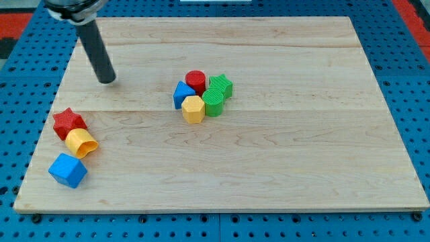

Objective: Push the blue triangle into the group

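Jaws are something this arm does not have, so nothing opens, shuts or grips; it ends in a dark rod, and my tip (pixel 107 81) rests on the wooden surface (pixel 282 168) near the view's top left. My tip touches no block.

The blue triangle (pixel 181 93) sits near the middle of the surface, well to the right of my tip. It is on the left side of a little bunch of blocks. It touches the red cylinder (pixel 195 81) above it and the yellow hexagon (pixel 193 109) below it. Two green blocks (pixel 216 94) sit on the right side of the bunch.

Down at the view's bottom left, well apart from the bunch, are three more blocks in a row: a red star (pixel 68 123), a yellow block (pixel 81 142) and a blue cube (pixel 68 170).
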Controlling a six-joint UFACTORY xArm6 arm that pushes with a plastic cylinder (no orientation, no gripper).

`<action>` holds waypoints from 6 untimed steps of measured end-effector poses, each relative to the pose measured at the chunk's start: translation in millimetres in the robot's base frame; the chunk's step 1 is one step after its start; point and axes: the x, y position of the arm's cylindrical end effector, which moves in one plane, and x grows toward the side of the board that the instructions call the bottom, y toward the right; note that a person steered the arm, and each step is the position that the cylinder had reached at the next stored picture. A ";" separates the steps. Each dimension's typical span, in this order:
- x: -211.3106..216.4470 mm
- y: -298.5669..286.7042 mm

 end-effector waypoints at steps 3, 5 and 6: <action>12.8 52.1; 31.7 115.4; 32.6 116.3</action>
